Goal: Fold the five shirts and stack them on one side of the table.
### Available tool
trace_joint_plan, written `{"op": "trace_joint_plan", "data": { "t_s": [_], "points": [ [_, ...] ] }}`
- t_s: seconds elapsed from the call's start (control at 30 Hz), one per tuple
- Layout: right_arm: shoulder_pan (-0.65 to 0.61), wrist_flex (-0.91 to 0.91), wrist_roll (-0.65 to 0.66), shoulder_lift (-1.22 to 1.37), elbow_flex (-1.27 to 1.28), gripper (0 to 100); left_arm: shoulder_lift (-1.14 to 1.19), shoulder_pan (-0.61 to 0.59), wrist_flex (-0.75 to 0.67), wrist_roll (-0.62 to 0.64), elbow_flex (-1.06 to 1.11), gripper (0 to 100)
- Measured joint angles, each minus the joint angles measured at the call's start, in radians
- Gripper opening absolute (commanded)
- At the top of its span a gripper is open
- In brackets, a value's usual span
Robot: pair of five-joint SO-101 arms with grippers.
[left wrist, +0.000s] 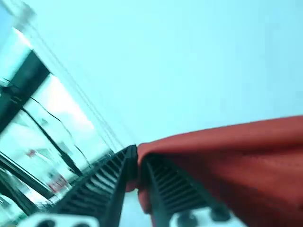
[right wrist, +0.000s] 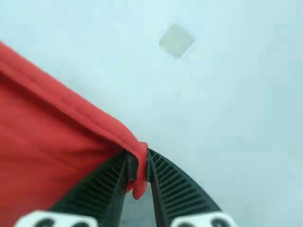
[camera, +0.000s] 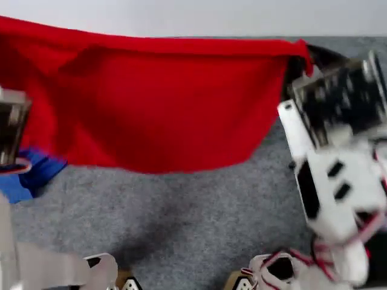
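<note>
Left end effector [left wrist: 138, 154] | right end effector [right wrist: 138, 157] | clamp red shirt [camera: 151, 103], seemingly aloft

A grey table [camera: 199, 211] meets a pale wall [camera: 181, 15] behind.

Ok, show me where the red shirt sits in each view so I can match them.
High view: the red shirt hangs spread across the upper picture, over the grey table.
Left wrist view: one corner pinched in the left claw.
Right wrist view: the other corner pinched in the right claw.
Shared landmark: the shirt's taut top hem, ending in each claw.
</note>
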Motion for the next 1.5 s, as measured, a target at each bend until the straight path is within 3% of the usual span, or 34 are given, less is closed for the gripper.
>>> {"op": "trace_joint_plan", "data": {
  "t_s": [0.27,0.43,0.53,0.7,0.83,1.03,1.23,1.5],
  "points": [
    [-0.002,0.14,0.089,-0.121,-0.002,1.1,-0.015,-0.009,0.006,-0.002,-0.198,1],
    [-0.002,0.218,0.094,-0.106,0.011,1.1,-0.011,-0.009,0.141,-0.055,-0.195,1],
    [-0.002,0.25,0.068,-0.038,0.087,1.1,0.025,-0.009,0.238,-0.087,-0.084,1],
    [-0.002,0.184,0.041,0.127,0.324,1.1,0.161,0.006,0.253,-0.133,0.244,1],
    [-0.002,-0.02,0.041,0.245,0.56,1.1,0.304,0.041,0.133,-0.17,0.539,1],
    [0.0,-0.43,0.041,0.456,0.758,1.1,0.6,0.068,-0.221,-0.175,0.804,1],
    [0.015,-0.733,0.054,0.706,0.744,1.1,0.882,0.081,-0.463,-0.175,0.74,1],
    [0.046,-0.868,0.146,1.054,0.367,1.1,1.209,0.087,-0.552,-0.175,0.319,1]
  ]
}}
